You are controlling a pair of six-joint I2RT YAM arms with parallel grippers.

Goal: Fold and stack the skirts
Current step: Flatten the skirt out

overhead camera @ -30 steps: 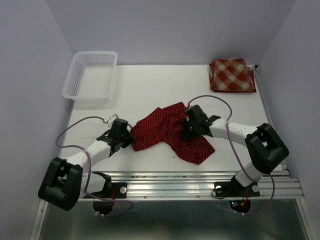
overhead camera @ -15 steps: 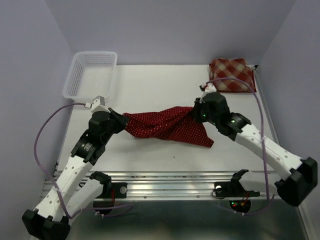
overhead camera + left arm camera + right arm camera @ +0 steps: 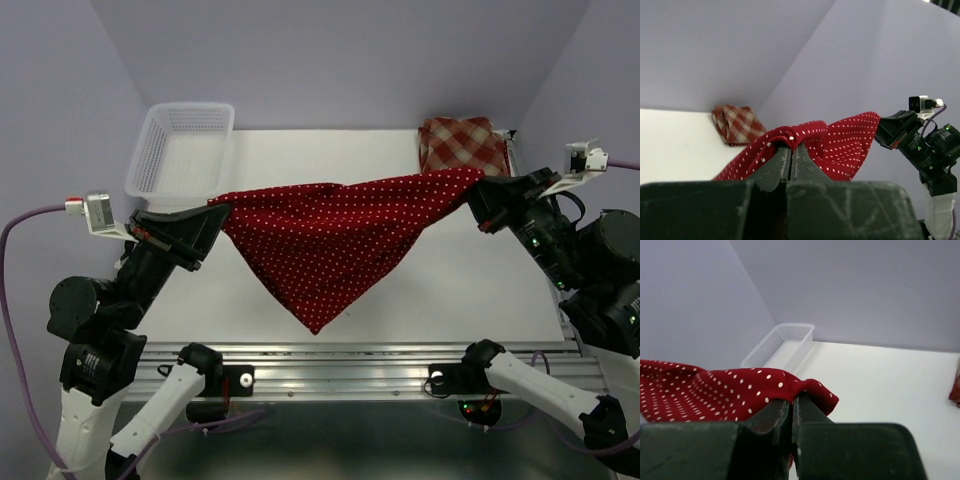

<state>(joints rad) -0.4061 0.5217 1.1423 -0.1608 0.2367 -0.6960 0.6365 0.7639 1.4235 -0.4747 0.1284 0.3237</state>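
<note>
The dotted skirt (image 3: 330, 240) was held taut above the worktop (image 3: 470, 280), clamped in the left end effector (image 3: 218, 209) at nine o'clock and the right end effector (image 3: 472, 195) at three, and could be pulled free by overstretching.

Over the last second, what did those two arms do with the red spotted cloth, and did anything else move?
The right pincer closed on the polka-dot skirt, which the left pincer already gripped. Both arms rose and swung apart, lifting the skirt off the table and stretching it between them, one corner hanging down. The folded plaid skirt and the white basket stayed put.
</note>
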